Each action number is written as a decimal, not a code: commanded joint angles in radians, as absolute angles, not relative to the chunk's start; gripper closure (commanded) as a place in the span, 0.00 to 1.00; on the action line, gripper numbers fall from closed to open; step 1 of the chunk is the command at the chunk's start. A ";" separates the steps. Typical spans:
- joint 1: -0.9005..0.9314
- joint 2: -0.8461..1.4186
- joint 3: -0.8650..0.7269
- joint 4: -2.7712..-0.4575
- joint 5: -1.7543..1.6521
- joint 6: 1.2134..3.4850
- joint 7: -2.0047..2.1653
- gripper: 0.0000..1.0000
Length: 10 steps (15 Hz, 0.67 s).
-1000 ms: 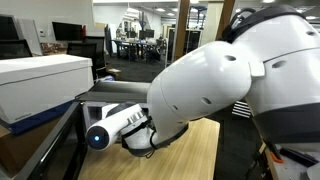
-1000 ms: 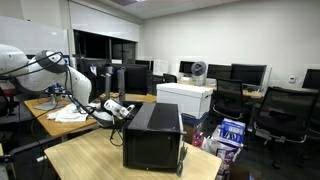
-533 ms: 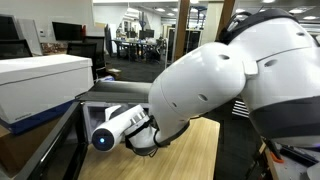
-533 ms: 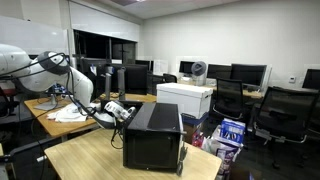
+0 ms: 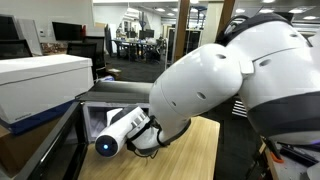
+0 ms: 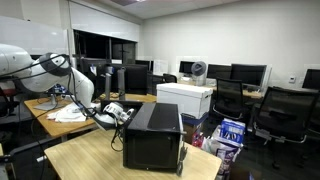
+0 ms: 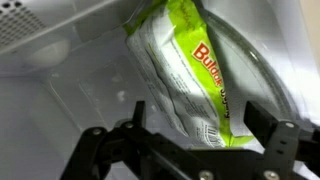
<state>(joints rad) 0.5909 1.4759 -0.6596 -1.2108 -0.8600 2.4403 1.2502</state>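
Note:
The wrist view shows a green and white snack bag (image 7: 185,70) lying inside a white-walled cavity. My gripper (image 7: 200,130) is open, and the bag's lower end sits between the two black fingers (image 7: 135,118) without being clamped. In both exterior views the white arm (image 5: 220,80) reaches into the open side of a black box-shaped appliance (image 6: 152,135) on a wooden table (image 5: 195,150). There the gripper (image 6: 118,110) is at the appliance's opening and the bag is hidden.
A white box (image 6: 185,97) stands behind the black appliance and also shows in the near exterior view as a white box (image 5: 40,85). Office chairs (image 6: 275,115), monitors and desks fill the room. A second desk with cloth and cables (image 6: 65,113) lies behind the arm.
The wrist has shifted slightly downward and sideways at the appliance's opening. The jaws have stayed wide.

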 commanded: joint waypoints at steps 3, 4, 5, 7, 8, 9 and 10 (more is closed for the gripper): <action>0.565 1.476 -0.611 -1.192 -0.993 2.376 1.357 0.00; 0.563 1.476 -0.604 -1.190 -1.010 2.364 1.376 0.00; 0.560 1.476 -0.595 -1.187 -1.027 2.353 1.391 0.00; 0.551 1.475 -0.577 -1.176 -1.057 2.327 1.417 0.00; 0.544 1.475 -0.565 -1.170 -1.068 2.315 1.424 0.00; 0.537 1.475 -0.556 -1.166 -1.079 2.307 1.427 0.25; 0.532 1.476 -0.548 -1.162 -1.092 2.301 1.429 0.26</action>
